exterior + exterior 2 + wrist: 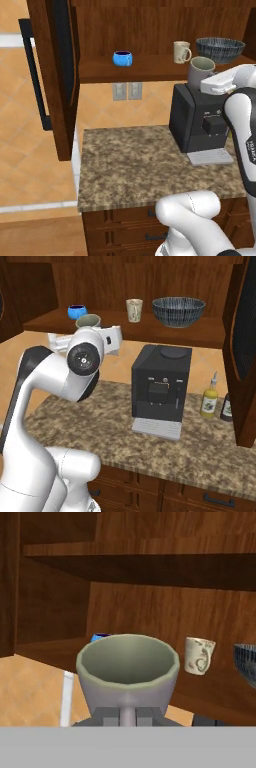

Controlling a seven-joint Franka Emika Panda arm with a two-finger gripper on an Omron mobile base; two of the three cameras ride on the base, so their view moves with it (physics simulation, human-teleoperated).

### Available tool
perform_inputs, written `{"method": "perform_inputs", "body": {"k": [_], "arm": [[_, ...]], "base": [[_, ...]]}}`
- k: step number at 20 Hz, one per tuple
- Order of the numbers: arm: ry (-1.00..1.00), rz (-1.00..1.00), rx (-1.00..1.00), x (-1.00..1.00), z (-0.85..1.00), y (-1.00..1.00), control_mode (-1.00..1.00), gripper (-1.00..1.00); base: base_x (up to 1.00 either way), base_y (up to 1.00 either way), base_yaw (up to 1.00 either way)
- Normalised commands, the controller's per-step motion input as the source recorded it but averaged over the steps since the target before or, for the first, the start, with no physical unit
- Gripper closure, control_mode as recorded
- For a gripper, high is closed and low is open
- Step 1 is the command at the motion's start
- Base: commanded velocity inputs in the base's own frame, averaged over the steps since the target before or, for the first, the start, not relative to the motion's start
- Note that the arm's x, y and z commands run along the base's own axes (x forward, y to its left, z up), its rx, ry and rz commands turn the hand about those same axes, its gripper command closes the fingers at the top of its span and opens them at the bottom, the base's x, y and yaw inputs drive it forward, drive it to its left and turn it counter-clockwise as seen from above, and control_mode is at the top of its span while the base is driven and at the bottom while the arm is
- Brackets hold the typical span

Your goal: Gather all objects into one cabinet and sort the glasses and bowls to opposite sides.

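The gripper (128, 714) is clenched on the grey mug (127, 669), holding it upright in the air just in front of the cabinet (150, 30) shelf, higher than and to the left of the coffee machine (200, 117) on the counter (130, 165). On the shelf, the blue cup (122, 58) sits toward the left end, the cream mug (181, 51) right of the middle, and the bowl (220, 49) at the right end.

The risks lie in the placement. The grasp is on the mug's handle, so a quick swing could tip it. Going straight in could bring the mug against the shelf's front edge or knock the cream mug into the bowl. Set down too near the right end, it would crowd the bowl's side; the gap between the blue cup and the cream mug seems safer.
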Motion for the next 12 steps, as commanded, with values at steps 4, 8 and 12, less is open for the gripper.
{"method": "perform_inputs", "body": {"k": [4, 8, 12], "arm": [[-0.02, -0.1, 0.0, 0.0, 0.5, 0.45, -1.0, 1.0], [0.05, -0.22, 0.0, 0.04, 0.6, 0.4, -1.0, 1.0], [0.15, -0.16, 0.0, 0.23, 0.12, 0.25, -1.0, 1.0]], "base": [[0.0, 0.0, 0.0], [0.0, 0.0, 0.0], [0.0, 0.0, 0.0]]}}
